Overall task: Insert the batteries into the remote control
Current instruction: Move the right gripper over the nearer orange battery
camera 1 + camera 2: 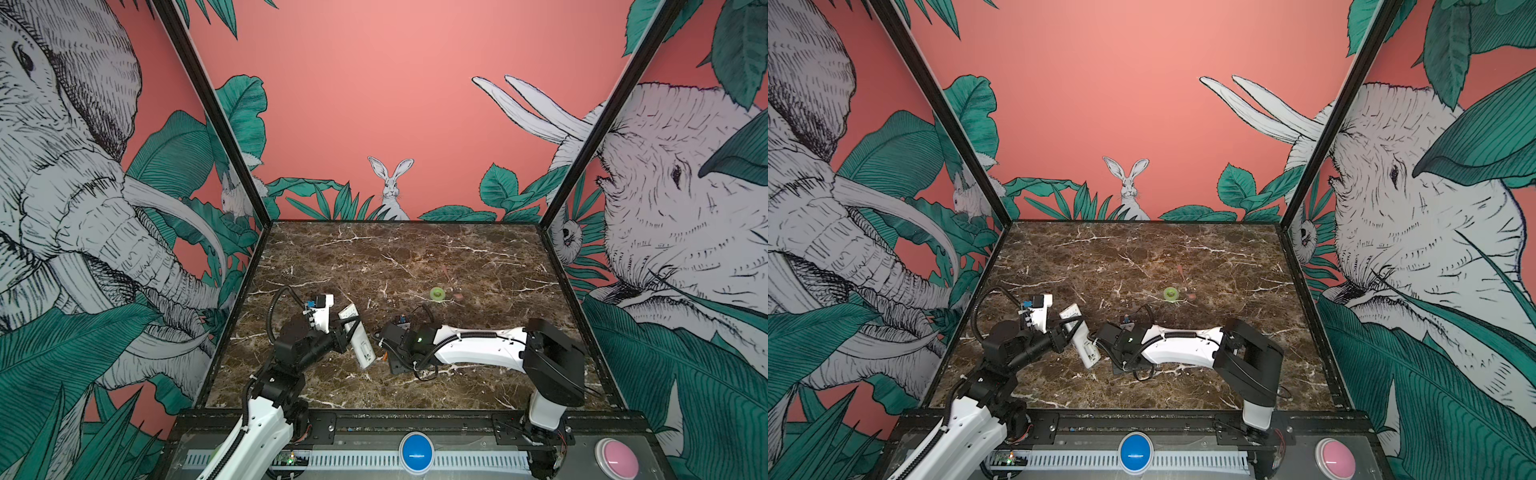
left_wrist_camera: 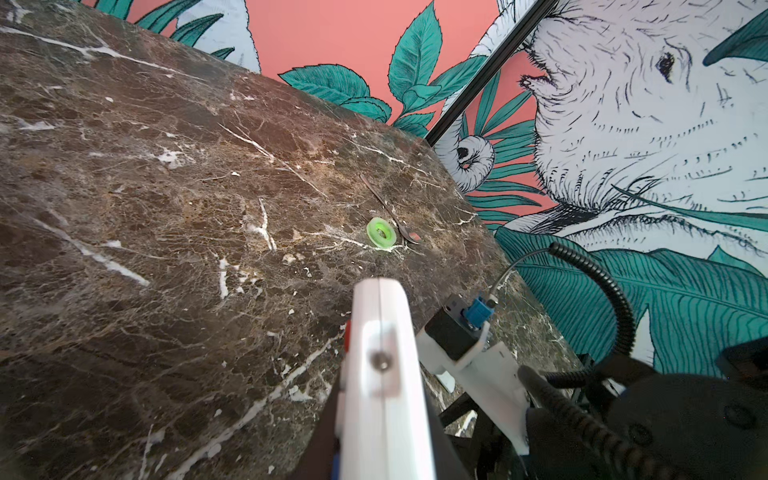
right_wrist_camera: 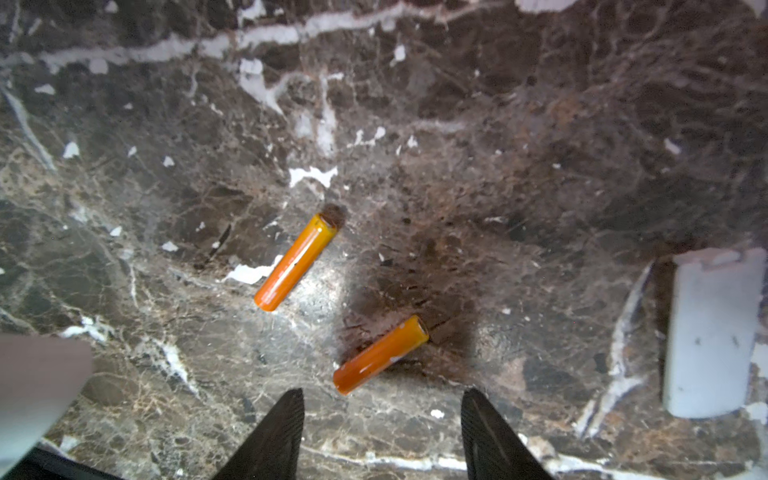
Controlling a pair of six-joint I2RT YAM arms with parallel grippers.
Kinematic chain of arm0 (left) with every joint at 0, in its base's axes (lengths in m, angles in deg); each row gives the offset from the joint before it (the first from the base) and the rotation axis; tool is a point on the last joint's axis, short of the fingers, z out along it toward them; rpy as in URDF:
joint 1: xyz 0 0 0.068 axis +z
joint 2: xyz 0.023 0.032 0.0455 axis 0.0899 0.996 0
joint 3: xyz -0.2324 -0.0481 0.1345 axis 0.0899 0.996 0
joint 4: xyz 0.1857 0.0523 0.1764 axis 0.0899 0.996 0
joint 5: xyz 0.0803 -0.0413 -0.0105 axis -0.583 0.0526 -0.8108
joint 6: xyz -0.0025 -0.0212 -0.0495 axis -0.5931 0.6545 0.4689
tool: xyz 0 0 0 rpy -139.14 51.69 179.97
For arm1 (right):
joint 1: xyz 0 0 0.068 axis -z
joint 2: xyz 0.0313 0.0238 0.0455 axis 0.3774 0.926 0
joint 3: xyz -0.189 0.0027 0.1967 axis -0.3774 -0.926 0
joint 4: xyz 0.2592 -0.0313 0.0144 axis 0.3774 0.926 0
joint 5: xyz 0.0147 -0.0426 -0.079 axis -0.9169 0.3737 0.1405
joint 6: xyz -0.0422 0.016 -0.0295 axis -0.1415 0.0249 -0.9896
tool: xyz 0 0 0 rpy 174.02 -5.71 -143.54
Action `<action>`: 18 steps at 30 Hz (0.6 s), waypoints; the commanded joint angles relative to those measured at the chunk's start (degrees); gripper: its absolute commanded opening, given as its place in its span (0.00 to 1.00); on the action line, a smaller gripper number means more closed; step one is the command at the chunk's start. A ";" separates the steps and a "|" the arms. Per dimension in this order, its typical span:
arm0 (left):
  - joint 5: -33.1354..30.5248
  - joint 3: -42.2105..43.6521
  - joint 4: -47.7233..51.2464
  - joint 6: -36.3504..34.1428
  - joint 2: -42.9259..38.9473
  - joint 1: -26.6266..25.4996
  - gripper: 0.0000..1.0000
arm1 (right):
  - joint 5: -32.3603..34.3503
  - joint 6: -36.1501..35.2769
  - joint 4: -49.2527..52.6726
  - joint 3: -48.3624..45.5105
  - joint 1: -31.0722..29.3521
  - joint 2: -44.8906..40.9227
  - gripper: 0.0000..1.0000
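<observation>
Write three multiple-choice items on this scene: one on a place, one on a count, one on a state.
1. Where do the slim orange cylindrical batteries lie?
A) on the brown marble tabletop
B) in a tray
C) on a shelf

2. How many batteries show?
A) one
B) two
C) three

3. The left end effector is:
A) open, empty
B) shut on the long white remote control
C) shut on a cup

Key:
1 A, both rest on marble.
2 B, two lie in the right wrist view.
3 B, it clamps the remote.
</observation>
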State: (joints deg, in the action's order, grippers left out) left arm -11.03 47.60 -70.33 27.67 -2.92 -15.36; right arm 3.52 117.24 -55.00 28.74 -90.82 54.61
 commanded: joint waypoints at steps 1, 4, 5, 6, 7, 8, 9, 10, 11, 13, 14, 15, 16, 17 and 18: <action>0.62 0.20 0.33 -0.22 -1.15 0.25 0.00 | 2.26 3.11 -0.25 1.72 -0.78 1.97 0.60; 0.65 0.20 0.95 -0.25 -1.98 0.21 0.00 | 2.30 3.54 -0.38 2.44 -0.97 3.20 0.59; 0.63 0.20 1.09 -0.25 -2.20 0.29 0.00 | 2.54 3.77 -0.65 2.32 -0.98 3.31 0.59; 0.63 0.20 1.11 -0.29 -2.38 0.27 0.00 | 2.77 3.86 -0.83 2.34 -0.97 3.24 0.59; 0.63 0.12 1.23 -0.35 -2.53 0.30 0.00 | 3.04 3.90 -0.87 2.46 -0.99 3.13 0.59; 0.63 0.11 1.19 -0.35 -2.56 0.27 0.00 | 3.31 3.90 -0.87 2.59 -0.97 3.34 0.58; 0.62 0.11 1.25 -0.35 -2.57 0.28 0.00 | 3.36 3.99 -0.70 2.70 -0.97 3.47 0.57; 0.54 0.03 1.48 -0.41 -2.71 0.29 0.00 | 3.36 4.12 -0.56 2.87 -0.97 3.72 0.56; 0.55 0.03 1.59 -0.44 -2.83 0.30 0.00 | 3.36 4.21 -0.39 2.98 -0.97 3.95 0.54; 0.54 0.11 1.69 -0.39 -3.22 0.29 0.00 | 3.53 4.42 -0.10 3.09 -0.97 4.22 0.51; 0.55 0.13 1.81 -0.31 -3.42 0.30 0.00 | 3.62 4.51 0.05 3.17 -0.97 4.35 0.50; 0.51 0.14 1.93 -0.39 -3.49 0.36 0.00 | 3.72 4.52 0.05 3.19 -1.01 4.42 0.49; 0.41 0.11 2.10 -0.46 -3.62 0.30 0.00 | 3.71 4.52 0.15 3.32 -0.97 4.57 0.49; 0.37 0.11 2.12 -0.49 -3.72 0.27 0.00 | 3.71 4.53 0.42 3.51 -0.97 4.77 0.48; 0.28 0.11 2.17 -0.52 -3.66 0.34 0.00 | 3.64 4.53 0.55 3.68 -1.01 5.03 0.47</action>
State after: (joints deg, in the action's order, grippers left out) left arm -11.01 47.60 -68.06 27.65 -5.94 -15.31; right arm 5.36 119.27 -55.76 31.17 -91.45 58.39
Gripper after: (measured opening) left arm 0.198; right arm 0.477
